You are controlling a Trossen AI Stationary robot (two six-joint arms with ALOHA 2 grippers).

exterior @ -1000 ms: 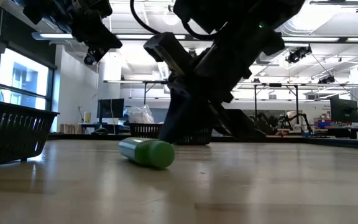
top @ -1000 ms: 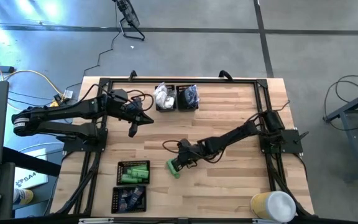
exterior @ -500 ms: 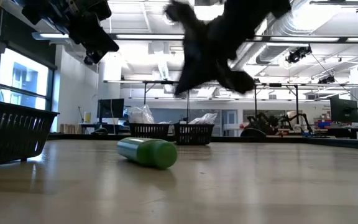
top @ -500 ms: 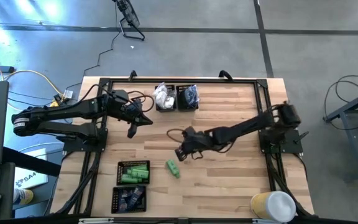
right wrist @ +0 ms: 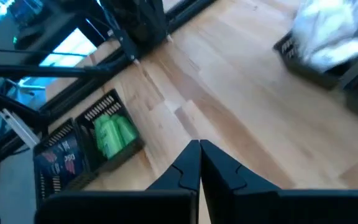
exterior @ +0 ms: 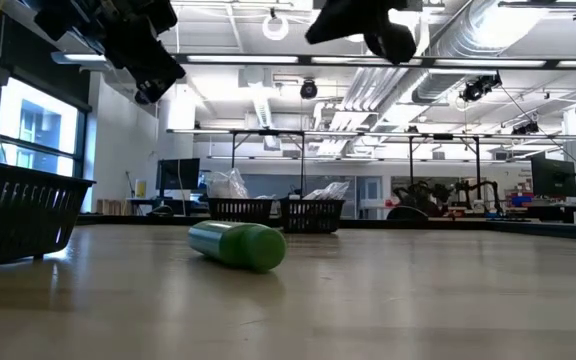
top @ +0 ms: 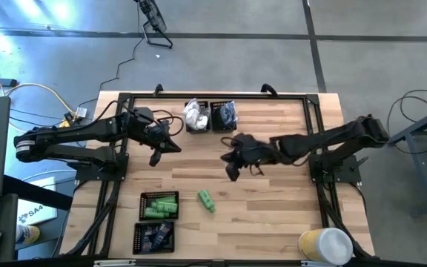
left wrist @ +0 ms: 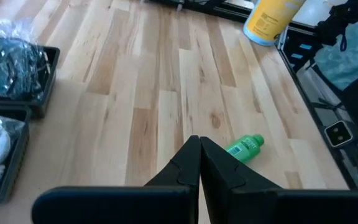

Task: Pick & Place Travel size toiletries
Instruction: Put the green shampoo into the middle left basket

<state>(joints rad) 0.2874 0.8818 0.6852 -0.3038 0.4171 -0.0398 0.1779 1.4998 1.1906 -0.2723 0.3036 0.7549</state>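
Note:
One bright green tube [top: 207, 200] lies on its side on the bare wood just right of the near-left trays, and also shows in the low view [exterior: 236, 245] and the left wrist view [left wrist: 244, 148]. My right gripper [top: 232, 174] hangs shut and empty in the air over the table's middle, farther back than the tube, its shut fingertips [right wrist: 199, 148] pointing toward the near-left trays. My left gripper [top: 156, 157] waits shut and empty above the left side [left wrist: 199, 143]. Nothing touches the tube.
Near left stand a black mesh tray of green tubes [top: 159, 206] and one of navy tubes [top: 154, 236]. At the far edge stand a tray of white packets [top: 196, 116] and a tray of dark pieces in clear bags [top: 223, 116]. A yellow-and-white container [top: 325, 245] stands near right.
My right gripper has risen from right beside the green tube, going up and toward the far and right edges while its wrist rolled; it stayed shut. The tube has kept lying on the wood.

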